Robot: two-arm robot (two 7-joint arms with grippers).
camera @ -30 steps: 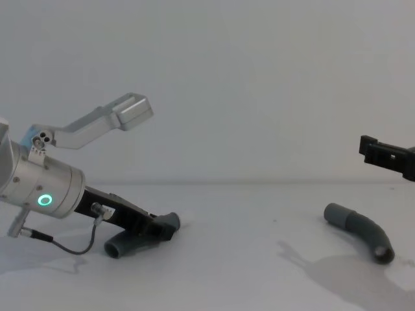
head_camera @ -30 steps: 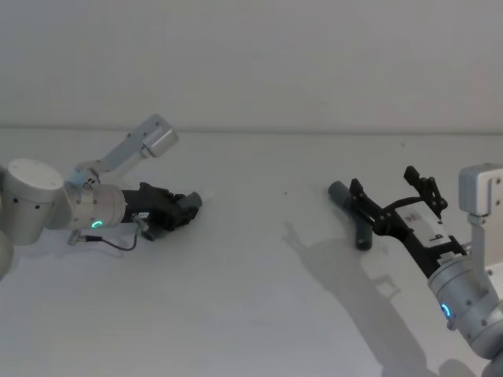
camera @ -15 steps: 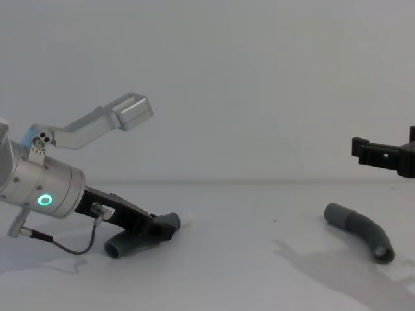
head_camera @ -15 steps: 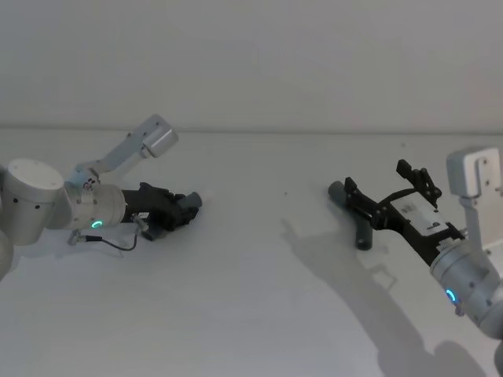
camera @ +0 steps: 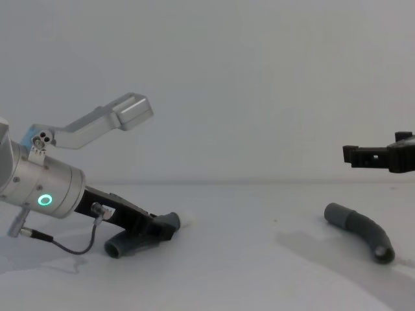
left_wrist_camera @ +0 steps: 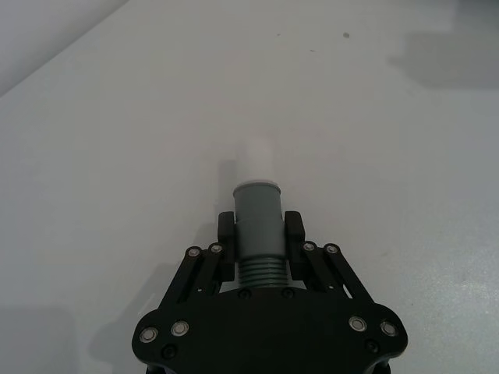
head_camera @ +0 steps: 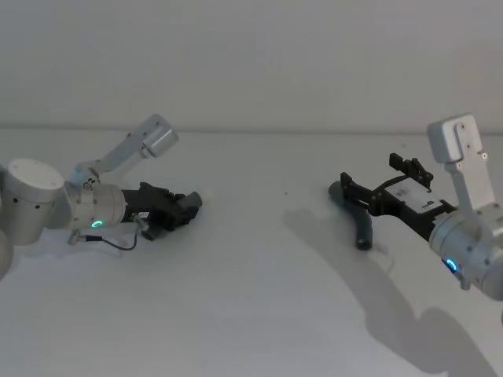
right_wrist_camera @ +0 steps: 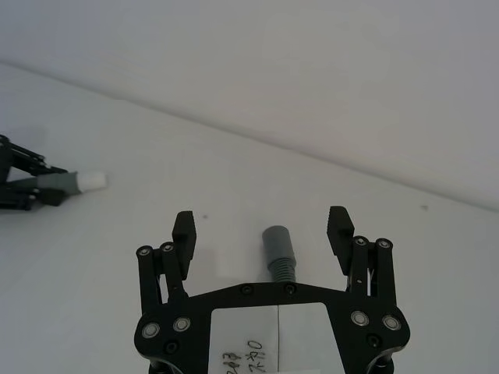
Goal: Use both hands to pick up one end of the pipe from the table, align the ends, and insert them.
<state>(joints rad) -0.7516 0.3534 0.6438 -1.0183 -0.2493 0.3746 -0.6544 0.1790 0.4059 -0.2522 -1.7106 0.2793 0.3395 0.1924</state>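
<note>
- Left wrist [camera: 48, 188]: silver cylinder, green ring light [camera: 44, 200] set in; thin black cable [camera: 61, 245] looped off a small plug.
- Silver angled bracket [camera: 123, 113] is bolted to it; a white one [head_camera: 460, 149] is carried on the silver right wrist [head_camera: 471, 243].
- Left gripper [left_wrist_camera: 260, 234], right gripper [right_wrist_camera: 262, 226]: black linkage frames, silver screws [left_wrist_camera: 178, 328] fitted at pivots.
- White label [right_wrist_camera: 277, 331] with handwriting is stuck on the right one.
</note>
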